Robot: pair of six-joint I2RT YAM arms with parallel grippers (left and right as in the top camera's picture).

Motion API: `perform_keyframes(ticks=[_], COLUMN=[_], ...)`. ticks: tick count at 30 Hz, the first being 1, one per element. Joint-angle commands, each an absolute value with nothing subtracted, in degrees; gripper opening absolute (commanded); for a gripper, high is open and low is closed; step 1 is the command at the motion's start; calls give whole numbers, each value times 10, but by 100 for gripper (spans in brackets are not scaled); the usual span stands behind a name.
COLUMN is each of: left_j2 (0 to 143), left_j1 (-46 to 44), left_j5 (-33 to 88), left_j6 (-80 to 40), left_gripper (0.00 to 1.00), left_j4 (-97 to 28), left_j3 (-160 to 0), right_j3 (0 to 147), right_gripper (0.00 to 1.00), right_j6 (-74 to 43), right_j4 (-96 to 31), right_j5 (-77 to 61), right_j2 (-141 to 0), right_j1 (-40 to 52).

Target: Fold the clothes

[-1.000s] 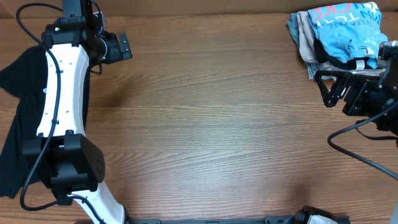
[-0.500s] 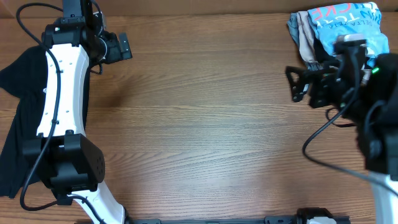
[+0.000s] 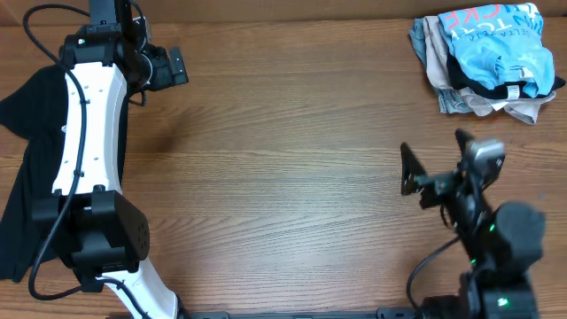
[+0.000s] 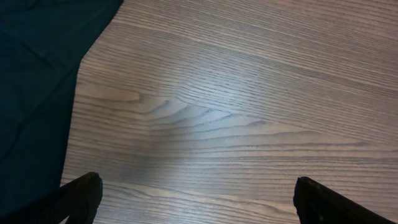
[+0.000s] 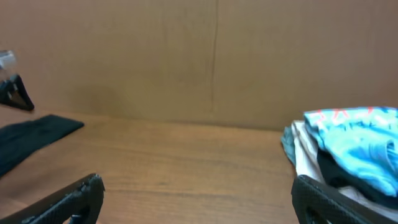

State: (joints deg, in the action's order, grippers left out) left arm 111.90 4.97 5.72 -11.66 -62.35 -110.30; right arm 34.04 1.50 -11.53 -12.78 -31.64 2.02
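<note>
The light blue T-shirt point(image 3: 496, 44) with white and red-orange lettering lies crumpled on top of a pile of clothes at the table's far right corner; it also shows in the right wrist view point(image 5: 357, 140). My right gripper point(image 3: 436, 168) is open and empty, raised over the right middle of the table, well in front of the pile. In its wrist view point(image 5: 199, 196) it looks level across the table toward the back wall. My left gripper point(image 3: 170, 68) is open and empty at the far left, over bare wood point(image 4: 199, 199).
A black garment point(image 3: 22, 177) lies at the left edge under the left arm, and shows in the left wrist view point(image 4: 37, 81) and far off in the right wrist view point(image 5: 31, 140). Beige and dark clothes point(image 3: 478, 93) lie under the blue shirt. A brown wall point(image 5: 186, 56) stands behind the table.
My right arm has pulled back from beside the clothes pile toward the table's front and tilted its gripper up. The left arm has not moved. The pile looks unchanged.
</note>
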Motion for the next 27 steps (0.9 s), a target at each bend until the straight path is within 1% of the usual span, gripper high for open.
perform_keyframes(ticks=[1,9,13,17,20,27], left_j2=[1122,1122,1122,1122,1122,1122], left_j1=[48,48,48,48,48,48], left_j5=[54,54,54,54,54,54], left_j6=[-120,-120,-120,-120,-120,-120], left_gripper=[100,100,100,100,100,100], left_j4=[-623,-623,-623,-623,-623,-623], left_j3=[-1106,-1106,-1106,-1106,-1106,-1106], right_j3=[241,86,33,4,4,4], right_gripper=[100,100,100,100,100,100], right_j6=[15,15,15,15,15,15], right_j4=[-72,12,23,23,0,-45], right_j5=[-86,-69,-69,-68,-64,-51], right_j2=[-248,-135,-75,-27,-4,-1], right_j1=[34,46,46,46,45,46])
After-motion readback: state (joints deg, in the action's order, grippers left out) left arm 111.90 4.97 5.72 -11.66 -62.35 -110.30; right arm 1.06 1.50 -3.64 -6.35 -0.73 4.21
